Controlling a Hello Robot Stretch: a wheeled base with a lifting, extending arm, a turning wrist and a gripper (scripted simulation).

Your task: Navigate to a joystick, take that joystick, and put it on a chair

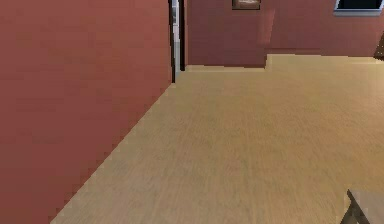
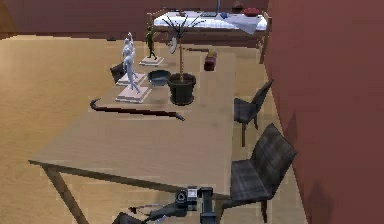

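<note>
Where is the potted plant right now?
In the arm side view, the potted plant stands on the wooden table, just right of the white statue.

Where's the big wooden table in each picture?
Forward view: probably just a corner of the table, a greyish-tan piece at the bottom right edge.
Arm side view: the table spreads across the middle, with a white statue and a dark potted plant on it, and chairs along its right side.
Shared landmark: the tan wood floor.
</note>
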